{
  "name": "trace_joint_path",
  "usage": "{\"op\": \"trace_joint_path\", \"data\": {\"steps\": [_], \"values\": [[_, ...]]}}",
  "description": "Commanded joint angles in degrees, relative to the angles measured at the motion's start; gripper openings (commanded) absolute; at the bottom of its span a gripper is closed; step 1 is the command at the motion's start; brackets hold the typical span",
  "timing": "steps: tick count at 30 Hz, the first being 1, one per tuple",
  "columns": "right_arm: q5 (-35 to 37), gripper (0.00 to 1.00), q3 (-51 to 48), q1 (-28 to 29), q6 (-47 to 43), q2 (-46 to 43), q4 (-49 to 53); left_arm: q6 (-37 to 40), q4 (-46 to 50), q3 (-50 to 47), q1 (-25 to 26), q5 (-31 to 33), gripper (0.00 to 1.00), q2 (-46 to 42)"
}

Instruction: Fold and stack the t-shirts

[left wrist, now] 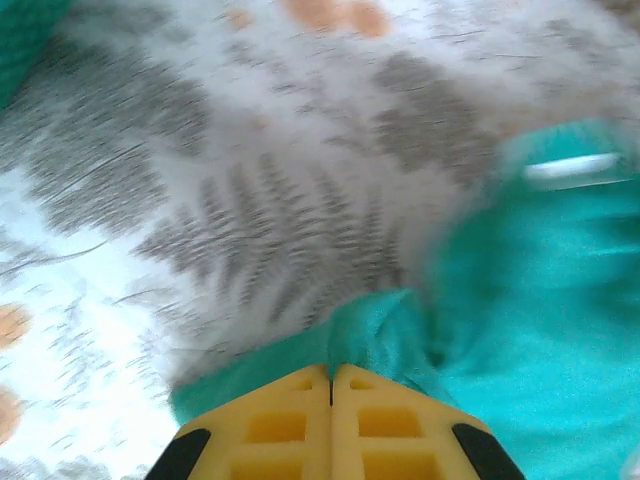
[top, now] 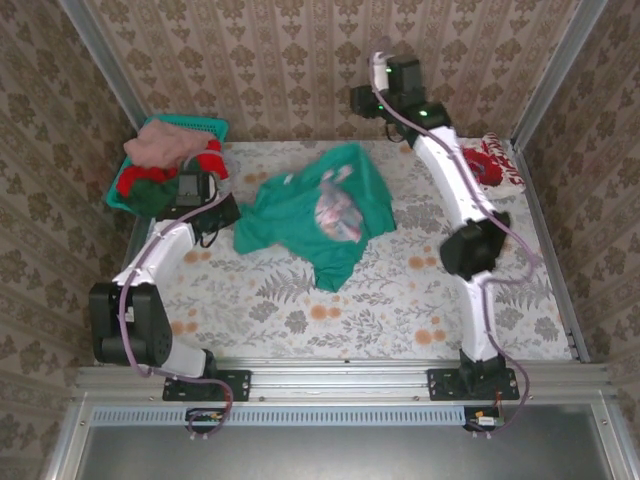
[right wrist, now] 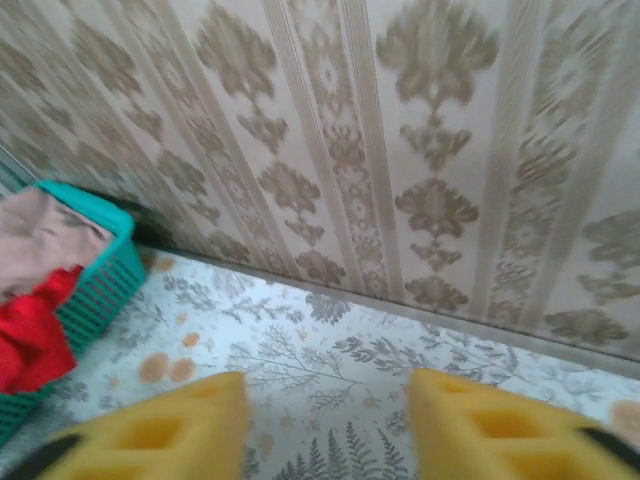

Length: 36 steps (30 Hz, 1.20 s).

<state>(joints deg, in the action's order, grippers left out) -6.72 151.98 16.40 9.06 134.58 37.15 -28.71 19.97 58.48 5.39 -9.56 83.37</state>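
Note:
A teal-green t-shirt (top: 300, 215) with a pale pinkish print (top: 336, 210) lies crumpled mid-table. My left gripper (top: 226, 213) is at its left edge; in the left wrist view the yellow fingers (left wrist: 290, 420) are pressed together, shut (left wrist: 331, 372) on a fold of the teal cloth (left wrist: 520, 300). My right gripper (top: 375, 85) is raised near the back wall, open (right wrist: 328, 400), with nothing between its fingers. A red-and-white patterned shirt (top: 497, 160) lies at the back right. Salmon-pink (top: 165, 143), red (top: 135, 178) and dark green (top: 155, 198) shirts are heaped in the basket.
The teal mesh basket (top: 210, 125) stands at the back left corner, seen at the left edge of the right wrist view too (right wrist: 100, 275). Patterned walls close in the table on three sides. The floral tablecloth (top: 400, 300) is bare in front of the teal shirt.

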Motion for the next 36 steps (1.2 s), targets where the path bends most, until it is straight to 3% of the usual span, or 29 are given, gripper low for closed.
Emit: {"op": "trace_joint_path", "data": {"steps": [1, 4, 7, 8, 9, 11, 13, 18, 23, 29, 36], "values": [[-2.8, 0.6, 20.1, -0.1, 0.1, 5.8, 21.3, -2.5, 3.2, -3.0, -2.3, 4.3, 0.0, -1.8], [-0.4, 0.65, 20.7, 1.8, -0.4, 4.2, 32.7, -2.9, 3.5, -5.8, -4.4, 4.9, 0.0, -2.6], [6.1, 0.64, 7.1, 8.7, -4.2, -2.0, 36.8, -2.5, 4.1, -6.5, -5.3, 6.2, 0.0, -2.2], [10.2, 0.64, -3.8, 11.7, -5.4, -6.9, 31.9, -2.2, 4.3, -6.5, -5.4, 6.4, 0.0, -2.0], [12.2, 0.66, -18.0, 14.1, -6.1, -12.8, 22.5, -1.8, 4.6, -6.3, -5.4, 6.4, 0.1, -1.8], [6.6, 0.69, -36.1, 14.9, -5.2, -21.8, 8.9, -1.6, 4.2, -6.2, -5.5, 5.5, 0.18, -1.4], [4.7, 0.7, -42.4, 14.0, -2.0, -25.9, 3.7, -1.3, 2.8, -6.2, -5.4, 3.9, 0.31, -0.9], [6.4, 0.74, -63.0, 15.7, -1.4, -38.1, -11.0, -0.6, 1.5, -6.6, -5.2, 1.9, 0.41, 0.2], [1.5, 0.7, -84.6, 19.2, 4.7, -47.0, -23.2, 0.5, 2.4, -9.1, -4.6, 2.4, 0.69, -1.5], [2.8, 0.6, -98.6, 29.7, 12.5, -46.5, -28.8, 2.7, 4.6, -14.3, -4.5, 2.2, 0.73, -5.5], [5.2, 0.49, -94.6, 35.8, 13.5, -36.1, -27.9, 2.4, 1.2, -19.2, -3.8, -0.3, 0.67, -5.2]]}}
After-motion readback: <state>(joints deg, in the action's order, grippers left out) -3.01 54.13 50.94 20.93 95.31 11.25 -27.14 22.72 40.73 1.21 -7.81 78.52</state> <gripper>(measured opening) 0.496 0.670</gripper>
